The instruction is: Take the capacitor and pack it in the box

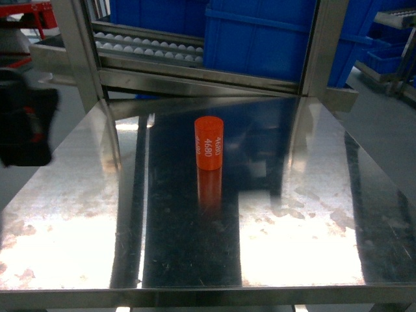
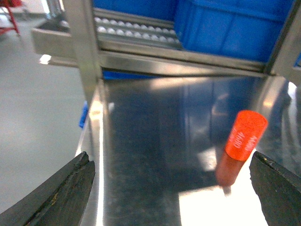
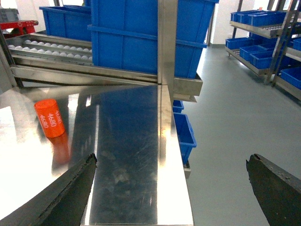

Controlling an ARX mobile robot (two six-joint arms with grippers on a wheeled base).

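Head view: orange capacitor (image 1: 208, 143) stands upright mid-table (image 1: 78, 214), alone. Left arm appears only as a dark blur at the left edge. No pink box is visible.

Left wrist view: left gripper (image 2: 174, 188), jaws wide apart, empty. Capacitor ahead and right of it, near the right fingertip. Risk: a fingertip nudge could topple or roll the slick cylinder on polished steel.

Right wrist view: right gripper (image 3: 171, 186), jaws apart, empty, over the table's right edge. Capacitor lies far to its left. This view also shows floor and blue bins (image 3: 141, 37) on shelving.
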